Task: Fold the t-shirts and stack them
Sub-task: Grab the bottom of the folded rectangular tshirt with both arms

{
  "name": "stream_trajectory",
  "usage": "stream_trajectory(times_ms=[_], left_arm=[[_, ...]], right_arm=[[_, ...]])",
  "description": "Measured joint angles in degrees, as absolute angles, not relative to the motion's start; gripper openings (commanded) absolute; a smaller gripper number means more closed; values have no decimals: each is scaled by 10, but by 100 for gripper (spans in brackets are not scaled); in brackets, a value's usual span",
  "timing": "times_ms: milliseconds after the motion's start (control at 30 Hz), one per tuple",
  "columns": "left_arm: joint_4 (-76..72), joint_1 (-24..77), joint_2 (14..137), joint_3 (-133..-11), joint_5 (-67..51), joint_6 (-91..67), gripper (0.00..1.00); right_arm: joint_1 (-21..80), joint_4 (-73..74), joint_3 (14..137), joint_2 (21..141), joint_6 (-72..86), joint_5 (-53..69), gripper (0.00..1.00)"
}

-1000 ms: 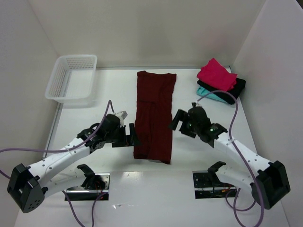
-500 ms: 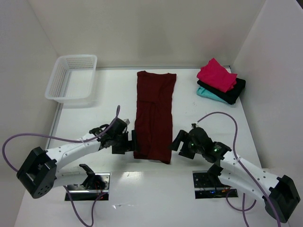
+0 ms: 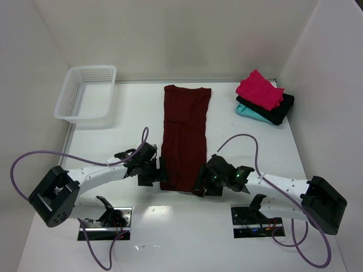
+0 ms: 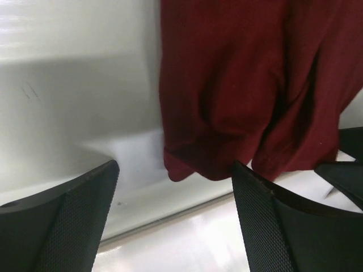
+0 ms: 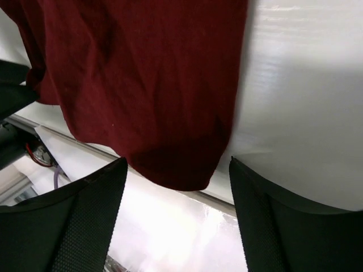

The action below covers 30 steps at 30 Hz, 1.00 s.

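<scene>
The dark maroon t-shirt (image 3: 184,136) lies as a long narrow strip down the middle of the table. My left gripper (image 3: 161,173) is open at its near left corner (image 4: 181,167), jaws either side of the hem. My right gripper (image 3: 199,182) is open at the near right corner (image 5: 181,170), the hem between its fingers. Neither is closed on the cloth. A stack of folded shirts sits at the far right: bright pink-red (image 3: 259,89) on black (image 3: 281,107) on teal (image 3: 252,115).
A white lattice basket (image 3: 86,93) stands at the far left. White walls close in the table on three sides. Two metal base plates (image 3: 108,218) sit at the near edge. Purple cables loop from both arms.
Both grippers have moved down toward the near end of the maroon shirt; the right one travelled from mid-strip to the near right corner. The shirt has not moved.
</scene>
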State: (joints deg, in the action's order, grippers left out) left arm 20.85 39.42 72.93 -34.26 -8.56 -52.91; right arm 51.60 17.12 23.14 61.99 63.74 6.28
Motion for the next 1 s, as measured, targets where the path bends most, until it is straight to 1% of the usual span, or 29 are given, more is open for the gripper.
stream_trajectory(times_ms=[33,100,133,233,267,333,400,500,600,700,767,867,933,1000], left_arm=[[205,394,740,-343,-85,-530,89],[197,395,750,-346,-90,-537,87],[191,397,752,-346,-90,-539,86],[186,399,757,-347,-93,-543,85],[185,399,757,-347,-93,-543,85],[182,399,760,-348,-93,-544,79],[176,399,768,-349,-97,-546,77],[164,401,776,-350,-103,-555,74],[154,405,782,-350,-109,-562,66],[149,409,783,-344,-108,-575,62],[146,409,783,-342,-108,-584,58],[143,412,784,-336,-107,-594,46],[141,418,786,-333,-108,-604,36],[138,424,792,-332,-108,-607,30]], right_arm=[[522,169,232,624,641,63,68],[526,169,232,627,648,61,64],[527,171,232,628,652,60,59],[528,171,232,633,661,58,55],[528,171,232,634,664,57,51],[528,171,231,634,672,54,51],[528,171,229,635,680,52,48],[528,172,227,634,690,47,47],[528,173,227,628,697,41,47],[528,172,220,619,706,37,47],[528,172,213,615,712,36,47],[528,172,209,611,718,35,43],[528,172,209,611,720,34,37],[528,171,207,611,722,34,34]])
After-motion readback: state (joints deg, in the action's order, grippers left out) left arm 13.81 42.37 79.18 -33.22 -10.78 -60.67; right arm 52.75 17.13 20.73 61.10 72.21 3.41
